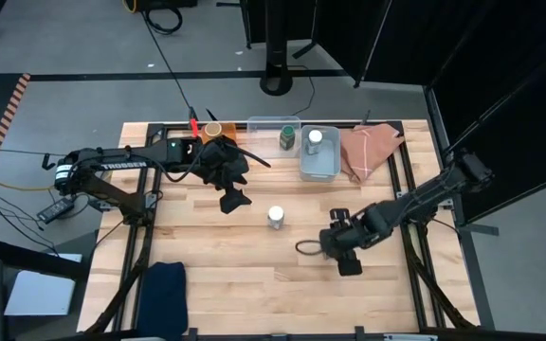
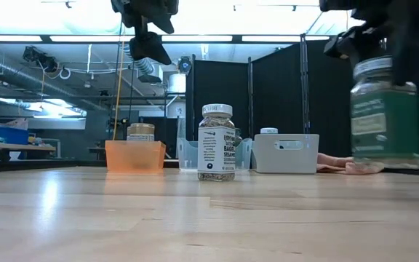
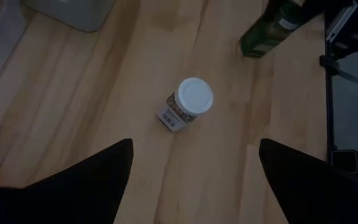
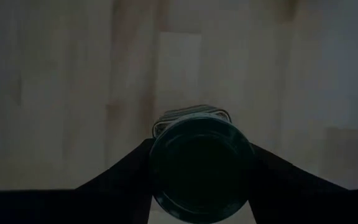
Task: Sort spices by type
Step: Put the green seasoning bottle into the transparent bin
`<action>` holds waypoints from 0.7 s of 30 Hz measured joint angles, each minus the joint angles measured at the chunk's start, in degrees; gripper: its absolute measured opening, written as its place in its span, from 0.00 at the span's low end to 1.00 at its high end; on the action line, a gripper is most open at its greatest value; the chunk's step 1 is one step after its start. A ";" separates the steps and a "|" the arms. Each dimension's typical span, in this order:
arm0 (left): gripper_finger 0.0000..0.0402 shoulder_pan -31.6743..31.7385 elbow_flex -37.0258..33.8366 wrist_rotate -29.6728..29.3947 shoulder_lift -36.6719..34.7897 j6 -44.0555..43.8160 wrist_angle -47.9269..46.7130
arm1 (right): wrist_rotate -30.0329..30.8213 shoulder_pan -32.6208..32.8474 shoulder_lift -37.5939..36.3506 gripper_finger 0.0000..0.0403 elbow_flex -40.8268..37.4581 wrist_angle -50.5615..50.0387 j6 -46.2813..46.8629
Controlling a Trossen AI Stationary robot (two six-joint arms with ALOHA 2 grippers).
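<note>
A wooden worktop. The left hand, fingers apart, hovers above a white-lidded jar standing mid-worktop. The right hand is clamped on a green-lidded jar, held clear of the surface nearby.

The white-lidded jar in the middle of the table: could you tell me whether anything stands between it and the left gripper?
Nothing visible does. The left gripper hangs open above bare wood, with the white-lidded jar standing alone ahead of its fingers. The right gripper, holding a green-lidded jar, is off to the side.
</note>
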 joint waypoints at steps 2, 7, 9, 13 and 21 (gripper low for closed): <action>0.88 0.00 0.00 -0.23 0.00 0.40 0.00 | 0.01 -1.80 -0.85 0.52 0.00 -0.67 -1.12; 0.88 0.01 0.00 -0.86 0.00 0.56 -0.04 | -0.01 -6.28 -2.63 0.52 0.00 -1.27 -4.04; 0.88 0.02 0.00 -0.89 0.00 0.57 -0.09 | -0.01 -8.09 -3.15 0.52 0.00 -1.25 -5.12; 0.88 0.02 0.00 -0.92 0.00 0.57 -0.45 | -0.01 -11.70 -4.18 0.52 0.02 -1.22 -7.12; 0.88 0.02 0.00 -2.16 0.00 0.61 -2.49 | -0.01 -18.36 -4.86 0.52 0.82 -0.98 -10.54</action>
